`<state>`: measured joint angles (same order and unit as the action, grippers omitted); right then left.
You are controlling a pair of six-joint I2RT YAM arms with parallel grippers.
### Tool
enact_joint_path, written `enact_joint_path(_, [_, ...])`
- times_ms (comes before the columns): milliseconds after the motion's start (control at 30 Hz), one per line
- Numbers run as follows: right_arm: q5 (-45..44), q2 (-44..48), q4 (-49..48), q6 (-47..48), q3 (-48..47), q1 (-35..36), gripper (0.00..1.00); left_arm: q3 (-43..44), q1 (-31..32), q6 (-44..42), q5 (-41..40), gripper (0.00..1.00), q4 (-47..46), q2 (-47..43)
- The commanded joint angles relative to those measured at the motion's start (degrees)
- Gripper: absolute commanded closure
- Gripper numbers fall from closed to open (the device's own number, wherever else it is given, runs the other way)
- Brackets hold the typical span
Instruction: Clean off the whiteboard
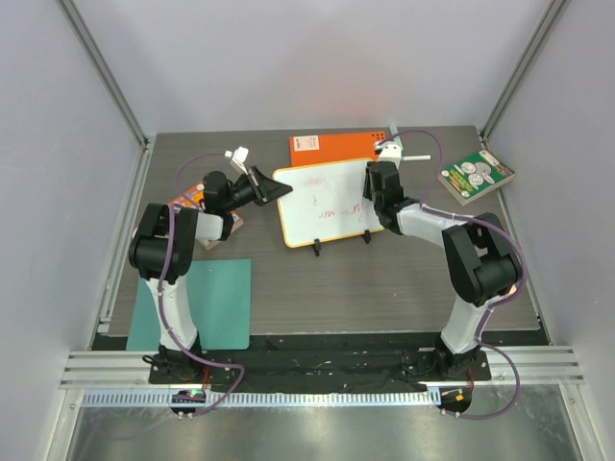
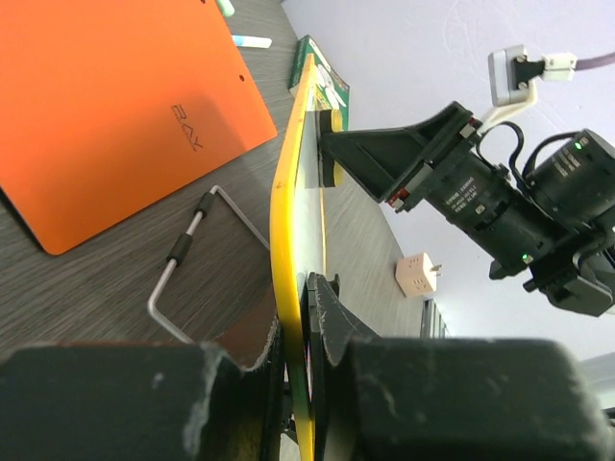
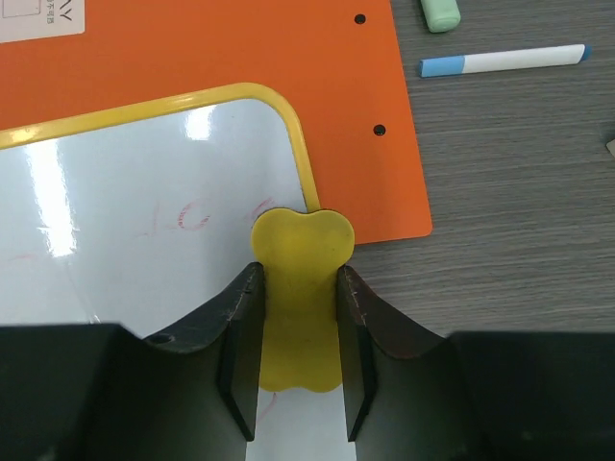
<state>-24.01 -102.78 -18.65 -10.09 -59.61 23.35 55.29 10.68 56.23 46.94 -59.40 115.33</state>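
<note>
The whiteboard (image 1: 322, 204) stands tilted on two black feet, with faint red handwriting (image 3: 183, 217) on its glossy face. My left gripper (image 1: 273, 186) is shut on the board's left edge. In the left wrist view the yellow rim (image 2: 286, 221) runs edge-on between the fingers of my left gripper (image 2: 300, 312). My right gripper (image 3: 299, 275) is shut on a yellow bone-shaped eraser (image 3: 300, 235), which lies against the board's top right corner (image 3: 279, 106). From above, the right gripper (image 1: 375, 184) sits at the board's right edge.
A flat orange book (image 1: 336, 147) lies behind the board. A marker (image 3: 504, 60) and a green cap (image 3: 440, 12) lie near it. A green book (image 1: 476, 176) is at the back right, and a teal mat (image 1: 197, 303) at the front left.
</note>
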Motion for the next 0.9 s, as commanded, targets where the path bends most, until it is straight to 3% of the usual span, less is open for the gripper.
enact_joint_path(0, [3.44,-3.74,8.98,1.74,-2.6,-0.06,0.99,0.7,0.75,-4.81,4.04,1.0,0.69,-1.42])
enact_joint_path(267, [11.52,-3.66,15.48,0.16,-4.02,0.11,0.98,1.05,0.75,-4.81,4.3,1.0,0.77,-1.07])
enact_joint_path(500, [13.91,1.26,19.61,-0.73,1.6,3.09,0.99,1.23,0.66,-4.46,4.48,1.0,0.69,-0.89])
enact_joint_path(733, [13.81,1.27,18.92,0.24,0.12,10.56,0.99,1.58,0.84,-3.32,5.01,1.0,-0.46,-0.54])
enact_joint_path(867, [14.95,-1.8,13.57,0.5,-2.87,13.9,0.99,1.75,0.84,-2.27,5.53,1.0,-1.16,-0.54])
